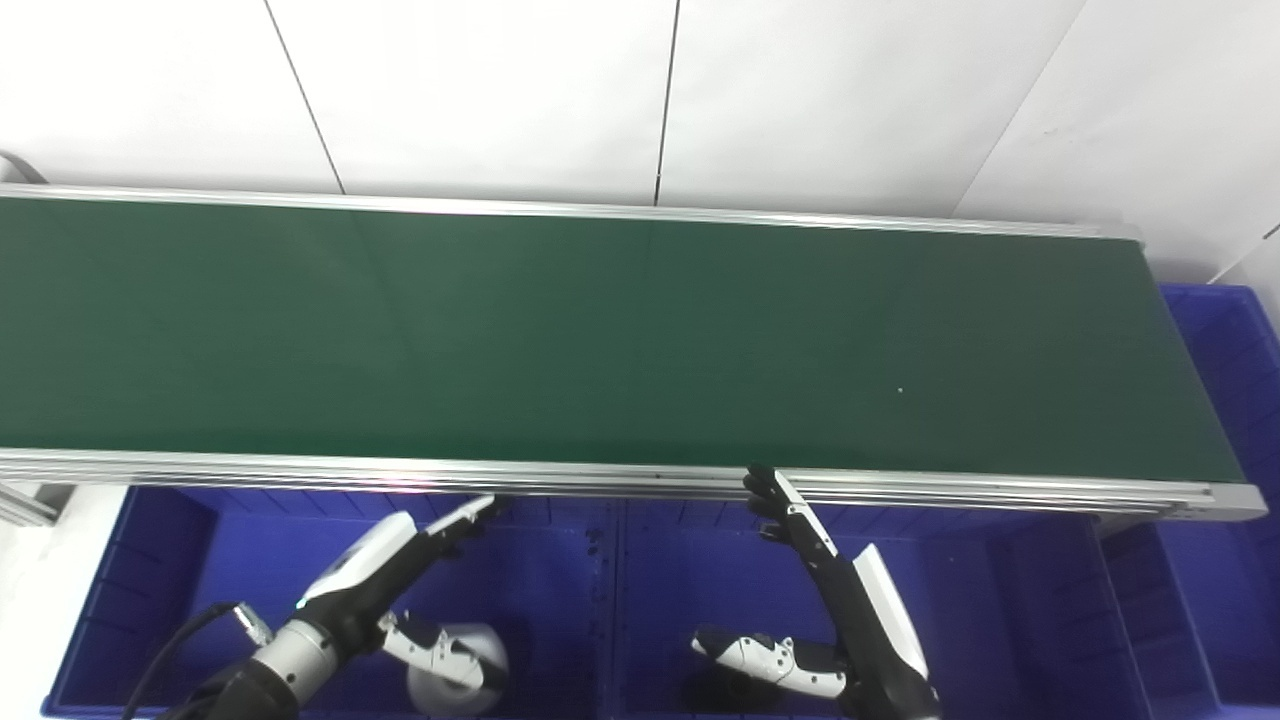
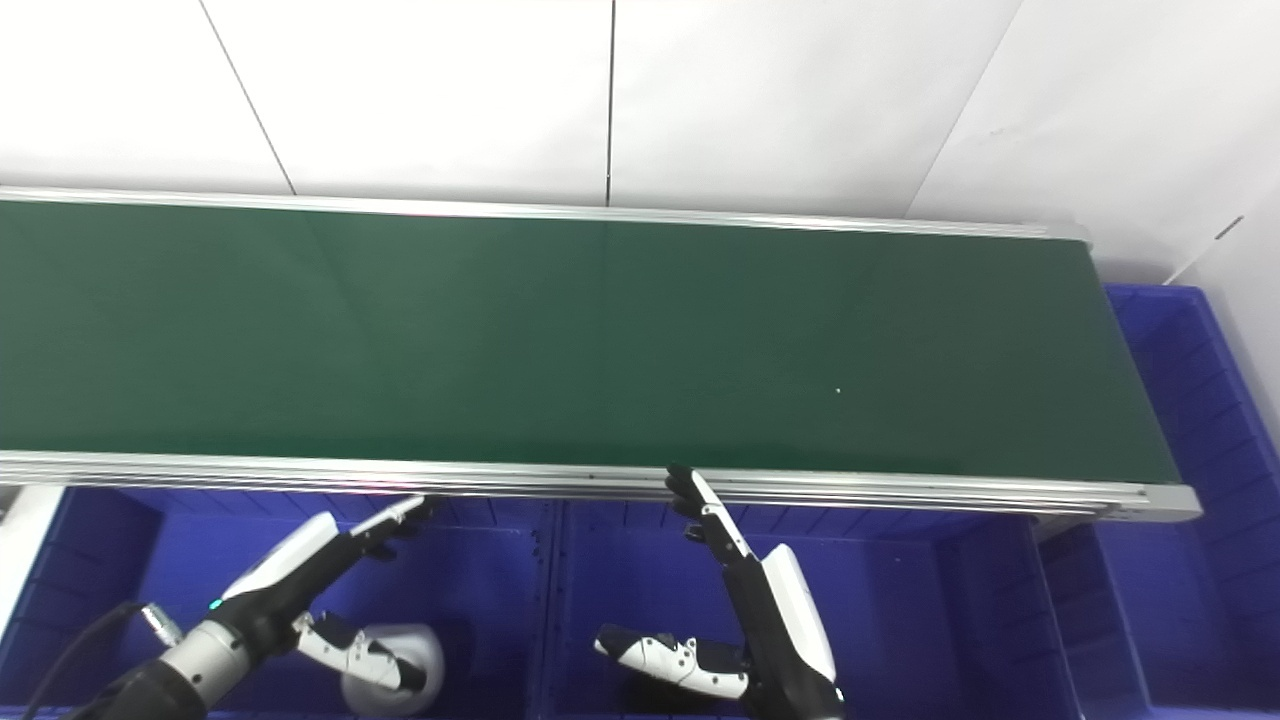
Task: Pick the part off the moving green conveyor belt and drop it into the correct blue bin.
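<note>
The green conveyor belt [image 1: 600, 330] runs across the view and carries no part in sight. My left hand [image 1: 400, 560] hangs open over the left blue bin [image 1: 150, 560], fingers stretched toward the belt's near rail. A white round part [image 1: 470, 665] lies in that bin under the thumb. My right hand [image 1: 830, 590] is open over the middle blue bin [image 1: 700, 560], fingertips [image 1: 765, 485] at the rail, thumb spread to the left. It holds nothing.
An aluminium rail [image 1: 620, 480] edges the belt's near side. Another blue bin [image 1: 1235, 360] stands at the belt's right end, and one more section [image 1: 1160, 600] lies at the lower right. A white wall is behind the belt.
</note>
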